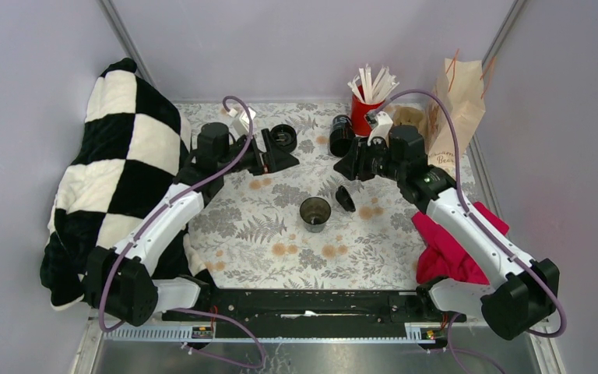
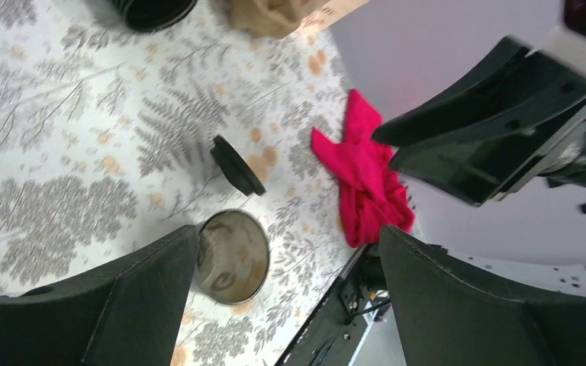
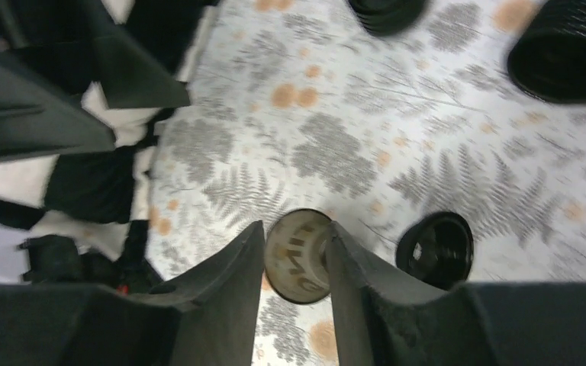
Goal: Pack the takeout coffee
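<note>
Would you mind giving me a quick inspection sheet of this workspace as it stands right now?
Surface: fern-print table cover, flat.
Job's things: coffee cup upright, uncovered; lid tilted nearby; paper bag standing back right.
Clutter: checkered blanket left; red cloth right; red cup of sticks; black cup on its side.
Grippers: left gripper open, right gripper partly open, both empty.
Cables: purple cables along both arms.
Surroundings: plain grey walls.

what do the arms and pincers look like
The left arm and right arm have white shells, black joints and black bases, each trailed by a looping purple cable. The left pincer and right pincer each carry two broad, tapered matte black fingers.
</note>
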### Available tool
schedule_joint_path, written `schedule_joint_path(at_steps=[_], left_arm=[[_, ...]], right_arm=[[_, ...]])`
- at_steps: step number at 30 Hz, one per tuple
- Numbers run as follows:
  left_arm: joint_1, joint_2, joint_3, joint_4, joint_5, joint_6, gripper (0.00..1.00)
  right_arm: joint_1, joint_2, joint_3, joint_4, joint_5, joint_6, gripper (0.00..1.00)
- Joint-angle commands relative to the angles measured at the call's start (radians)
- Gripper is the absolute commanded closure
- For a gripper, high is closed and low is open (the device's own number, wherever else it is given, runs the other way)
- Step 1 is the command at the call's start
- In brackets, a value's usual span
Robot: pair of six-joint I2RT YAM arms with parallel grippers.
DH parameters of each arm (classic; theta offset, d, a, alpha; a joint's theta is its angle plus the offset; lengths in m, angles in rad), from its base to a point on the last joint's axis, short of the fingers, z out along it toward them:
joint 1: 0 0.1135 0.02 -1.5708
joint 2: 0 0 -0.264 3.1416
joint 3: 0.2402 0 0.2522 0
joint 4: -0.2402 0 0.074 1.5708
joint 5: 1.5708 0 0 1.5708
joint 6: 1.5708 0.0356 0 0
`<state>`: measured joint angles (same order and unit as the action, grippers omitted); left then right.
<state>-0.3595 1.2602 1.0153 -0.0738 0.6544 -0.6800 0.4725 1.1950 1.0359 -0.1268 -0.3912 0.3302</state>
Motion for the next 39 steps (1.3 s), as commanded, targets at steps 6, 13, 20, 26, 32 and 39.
schedule_joint_path(at_steps=[6,13,20,26,32,39], left_arm=[[-0.053,0.039,-0.042,-0.083,-0.151,0.081,0.09],[-0.053,0.052,-0.041,-0.119,-0.175,0.117,0.09],[-0.053,0.054,-0.053,-0.13,-0.185,0.133,0.08],[-0.053,0.039,-0.053,-0.147,-0.208,0.158,0.06],[-0.053,0.055,-0.05,-0.134,-0.195,0.146,0.06],[-0.053,0.065,-0.043,-0.129,-0.188,0.141,0.06]], right_arm=[[-0.003,0.095,0.005,-0.239,0.327,-0.054,0.44],[0.037,0.245,-0.019,-0.224,0.396,-0.153,0.35],[0.052,0.417,0.035,-0.2,0.396,-0.161,0.43],[0.064,0.481,0.029,-0.166,0.269,-0.189,0.44],[0.088,0.503,0.043,-0.149,0.254,-0.184,0.49],[0.102,0.519,0.022,-0.097,0.231,-0.154,0.51]])
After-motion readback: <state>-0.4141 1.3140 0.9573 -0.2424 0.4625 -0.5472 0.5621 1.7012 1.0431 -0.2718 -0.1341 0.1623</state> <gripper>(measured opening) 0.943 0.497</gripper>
